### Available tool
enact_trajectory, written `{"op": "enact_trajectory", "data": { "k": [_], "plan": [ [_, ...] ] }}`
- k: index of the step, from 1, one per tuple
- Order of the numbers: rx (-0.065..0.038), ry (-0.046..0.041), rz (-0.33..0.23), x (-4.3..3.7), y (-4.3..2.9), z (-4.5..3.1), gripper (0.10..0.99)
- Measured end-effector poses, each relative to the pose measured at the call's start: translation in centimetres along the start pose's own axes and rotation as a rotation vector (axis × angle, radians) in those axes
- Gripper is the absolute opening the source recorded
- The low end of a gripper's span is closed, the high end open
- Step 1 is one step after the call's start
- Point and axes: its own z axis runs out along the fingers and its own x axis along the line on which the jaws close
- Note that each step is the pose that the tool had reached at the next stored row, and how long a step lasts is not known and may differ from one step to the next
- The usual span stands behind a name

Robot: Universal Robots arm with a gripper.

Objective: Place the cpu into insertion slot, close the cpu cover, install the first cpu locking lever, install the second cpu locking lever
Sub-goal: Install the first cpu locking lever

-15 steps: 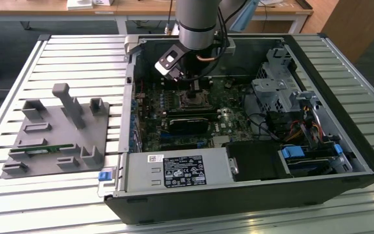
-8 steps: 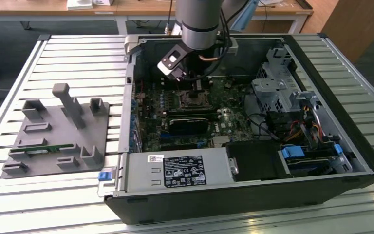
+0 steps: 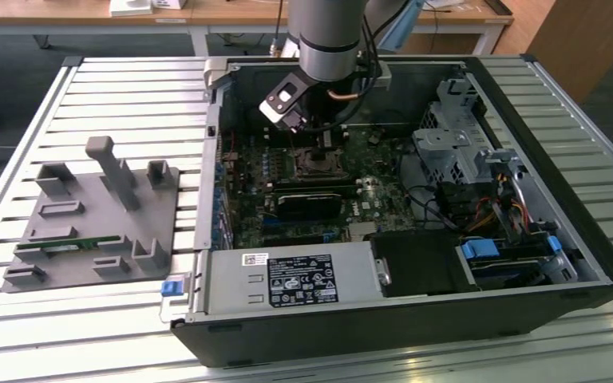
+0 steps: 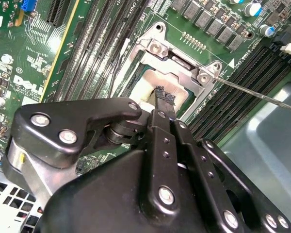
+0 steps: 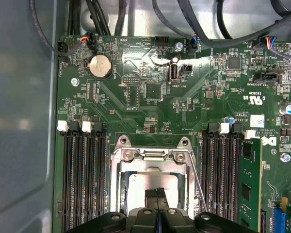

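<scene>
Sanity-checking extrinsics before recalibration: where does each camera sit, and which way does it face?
Exterior view: off the arm, high, looking down into the open computer case; the arm and claw show.
First wrist view: on the arm, facing the motherboard squarely; the claw shows.
Second wrist view: on the arm, looking obliquely along the claw's linkage at the insertion slot.
Both wrist views share the cpu by the shut claw.

Single grey robot arm (image 3: 328,32) drops approx. vertical from the top of the exterior view, w/ a boxy camera block (image 3: 283,100) on the wrist, tilted toward the exterior view's left. Black gripper (image 3: 324,137) points straight down. In both wrist views its two slim fingers (image 4: 160,131) (image 5: 153,195) are pressed together, tips touching, no gap btwn them
</scene>
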Motion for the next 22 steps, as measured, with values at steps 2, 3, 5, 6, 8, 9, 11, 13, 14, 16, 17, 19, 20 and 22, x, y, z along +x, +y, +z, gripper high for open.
{"op": "enact_trajectory", "data": {
  "k": [2,3,5,6,8,9,11,13,14,16,17,19,20,22],
  "plan": [
    [0.0,-0.0002,0.0,0.0,0.0,-0.06,0.106],
    [0.0,-0.0001,0.0,0.0,0.0,-0.1,0.106],
    [0.0,0.0,0.0,0.0,0.0,-0.22,0.106],
    [0.0,0.0,0.0,0.0,0.01,-0.28,0.106],
    [0.0,0.0001,0.0,0.01,0.01,-0.42,0.106],
    [0.0,0.0001,0.0,0.01,0.01,-0.49,0.106],
    [0.0,0.0001,0.0,0.01,0.01,-0.6,0.106],
    [0.0,0.0001,0.0,0.01,0.01,-0.68,0.106],
    [0.0,0.0001,0.0,0.01,0.01,-0.73,0.106],
    [0.0,0.0,0.0,0.01,0.03,-0.83,0.106],
    [0.0,0.0001,0.0,0.01,0.03,-0.87,0.106],
    [0.0,0.0,0.0,0.01,0.03,-0.92,0.106],
    [0.0,0.0,0.0,0.01,0.03,-0.96,0.106],
    [0.0,0.0001,0.0,0.01,0.03,-1.03,0.106]
  ]
}}
